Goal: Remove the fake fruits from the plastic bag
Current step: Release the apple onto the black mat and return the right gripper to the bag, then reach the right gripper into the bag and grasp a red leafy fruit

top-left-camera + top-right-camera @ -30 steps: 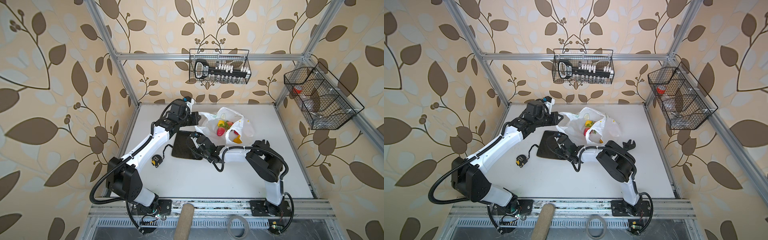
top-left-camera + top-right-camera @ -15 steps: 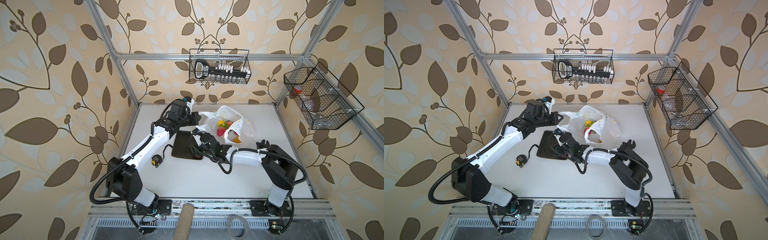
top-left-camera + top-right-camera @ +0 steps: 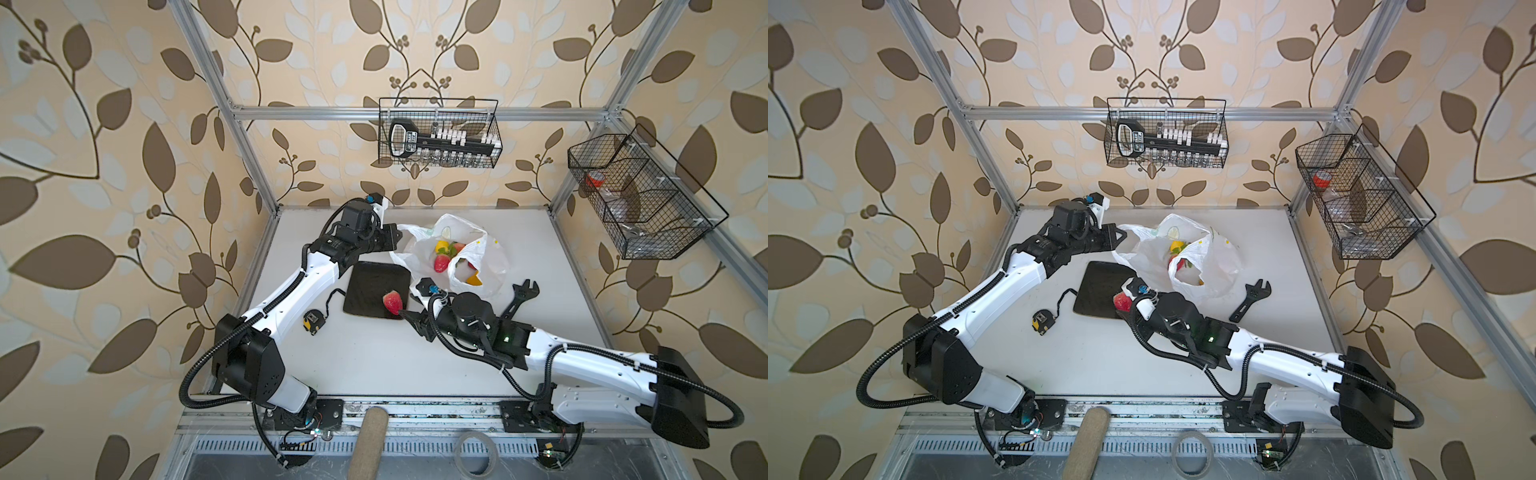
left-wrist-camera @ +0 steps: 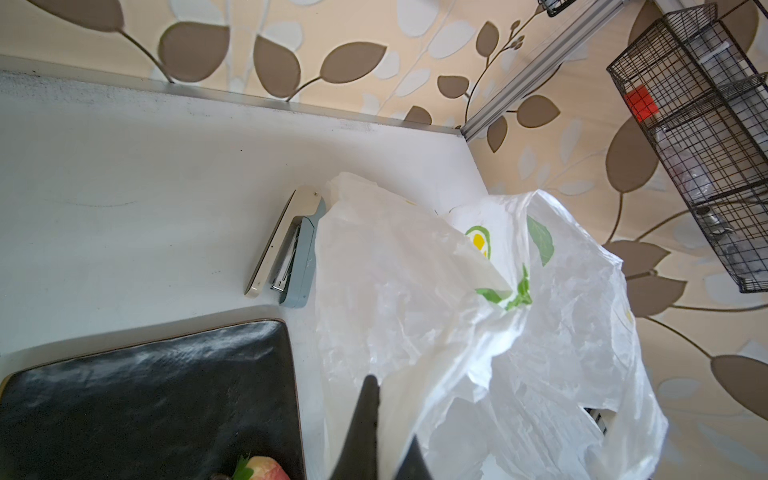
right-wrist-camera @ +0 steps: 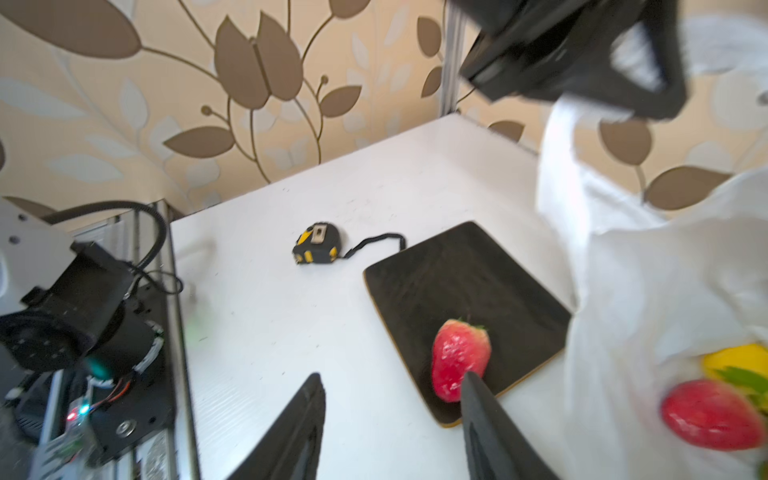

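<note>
The plastic bag [image 3: 490, 257] [image 3: 1150, 257] lies open at the back of the table, white with lemon print. Fake fruits show in its mouth: a red strawberry [image 3: 441, 262], a yellow one [image 3: 441, 246] and an orange one [image 3: 473, 279]. My left gripper [image 3: 394, 241] [image 4: 390, 411] is shut on the bag's left edge and holds it up. Another red strawberry [image 3: 392, 302] [image 5: 459, 357] lies on the dark square plate [image 3: 370, 286] near its front right corner. My right gripper [image 3: 409, 322] [image 5: 390, 376] stands open just off that corner, empty, one fingertip close to the strawberry.
A yellow-black tape measure [image 3: 313, 321] lies left of the plate. A black wrench [image 3: 519, 297] lies right of the bag, and a grey-white stapler [image 4: 286, 249] behind the plate beside the bag. Wire baskets hang on the back wall [image 3: 440, 137] and the right wall [image 3: 640, 199].
My right gripper has drawn back from over the plate toward the front right, and the strawberry now lies uncovered on the plate. The left gripper has kept its hold on the bag.
</note>
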